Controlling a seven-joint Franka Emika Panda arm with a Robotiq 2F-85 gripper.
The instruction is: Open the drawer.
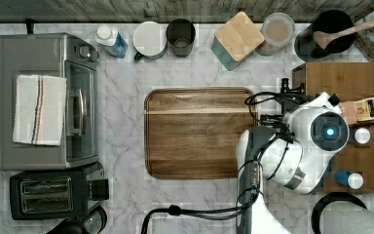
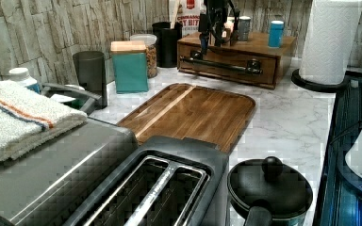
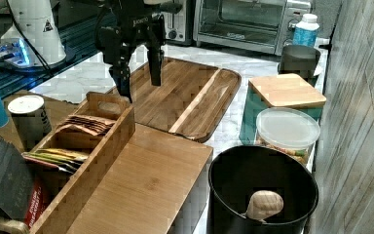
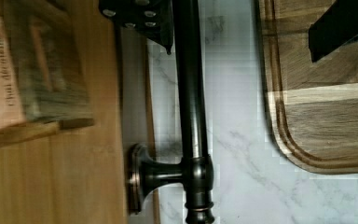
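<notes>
Two fingers of the gripper [image 3: 139,80] are standing apart in the right view, hanging over the drawer's front edge. The wrist view is showing them straddling the bar handle [image 4: 189,98], one finger [image 4: 142,18] drawer-side, the other over the cutting board [image 4: 326,93]. The left view is showing the drawer [image 2: 226,63] sitting shut at the counter's far end.

Your arm [image 1: 292,156] was glossy white with rounded joints, a blue-lit cap, and black cables looped alongside; its tool [image 3: 139,80] was black with two long flat fingers [image 3: 155,66].
</notes>
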